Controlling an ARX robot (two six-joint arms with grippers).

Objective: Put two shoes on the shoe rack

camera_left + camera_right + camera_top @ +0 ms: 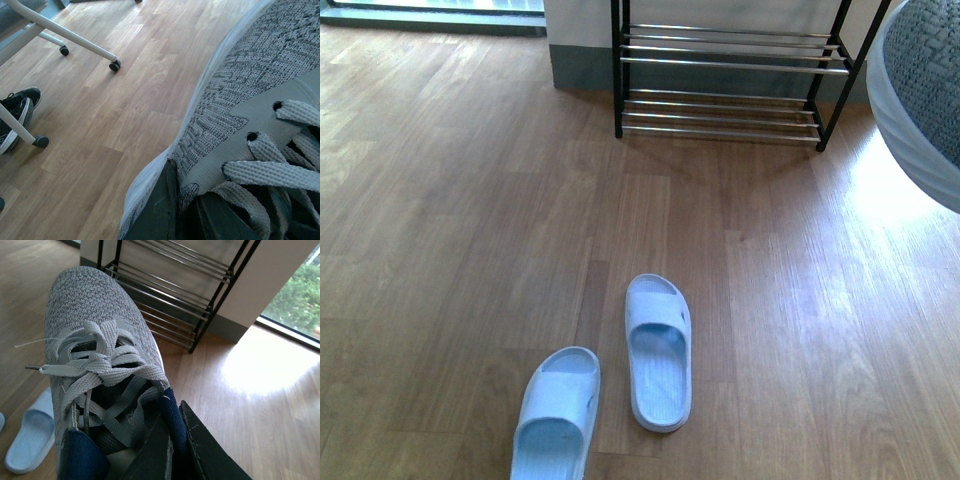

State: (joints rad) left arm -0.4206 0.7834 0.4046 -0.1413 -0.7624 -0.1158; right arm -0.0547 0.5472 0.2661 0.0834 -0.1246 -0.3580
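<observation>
Each gripper holds one grey knit sneaker off the floor. In the left wrist view my left gripper is shut on the side of a sneaker beside its laces. My right gripper pinches the navy collar of the other sneaker, whose toe points toward the shoe rack. The front view shows a sneaker's white sole and grey knit at the upper right edge, near the rack against the far wall. Two pale blue slides lie on the floor nearer me.
White chair legs on casters and a black shoe show on the wood floor in the left wrist view. A window throws a bright patch on the floor right of the rack. One slide lies below the right sneaker.
</observation>
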